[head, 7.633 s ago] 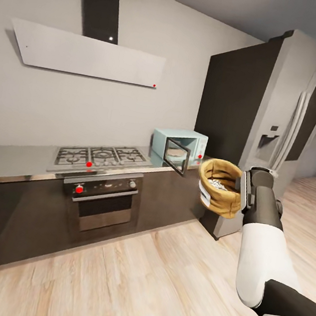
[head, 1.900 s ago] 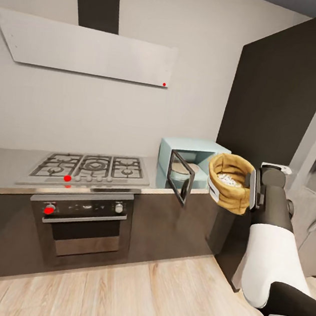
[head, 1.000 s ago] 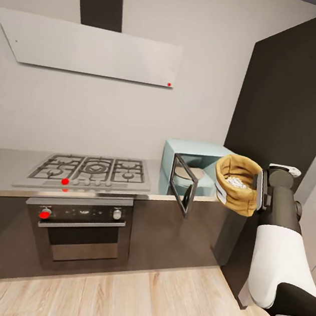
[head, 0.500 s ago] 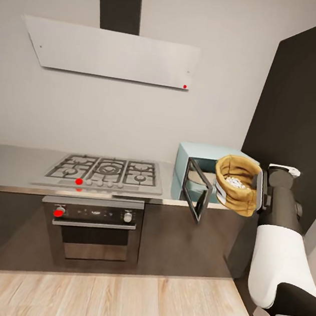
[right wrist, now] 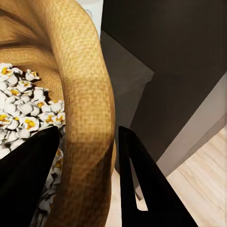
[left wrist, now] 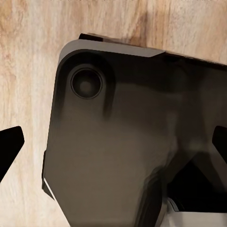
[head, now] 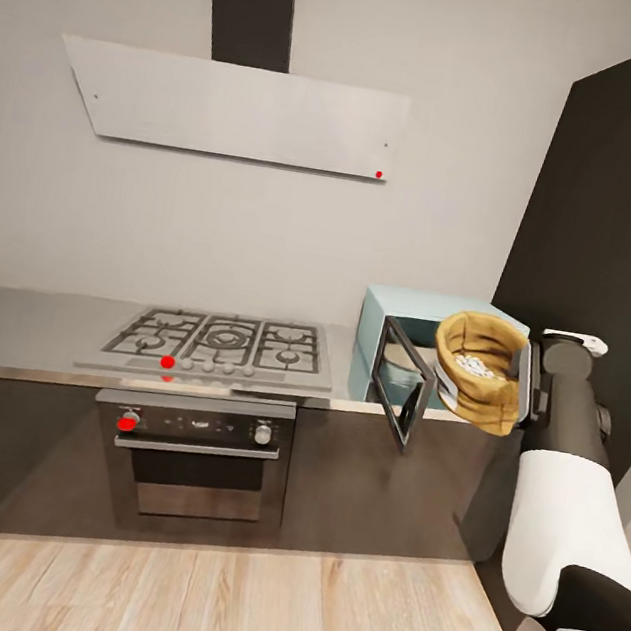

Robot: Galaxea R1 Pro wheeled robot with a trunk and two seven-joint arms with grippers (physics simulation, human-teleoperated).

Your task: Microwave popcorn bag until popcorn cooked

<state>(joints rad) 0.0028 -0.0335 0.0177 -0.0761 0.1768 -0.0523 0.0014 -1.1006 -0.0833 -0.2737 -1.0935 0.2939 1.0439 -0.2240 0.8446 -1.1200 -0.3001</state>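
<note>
Just in front of the open microwave (head: pixel 403 321) on the countertop (head: pixel 31 324), the right gripper (head: pixel 524 385) holds the popcorn bag (head: pixel 478 378) in the air, its 2 fingers (right wrist: pixel 142 184) pinching the thick rim, with popcorn (right wrist: pixel 26 118) heaped inside. Beside the microwave sit the gas hob (head: pixel 222 342) and black oven (head: pixel 196 454), under the white hood (head: pixel 240 112). At the left gripper (left wrist: pixel 113 146), both dark tips stand wide apart over the robot's dark base (left wrist: pixel 118 142) and wooden floor (left wrist: pixel 23 56).
</note>
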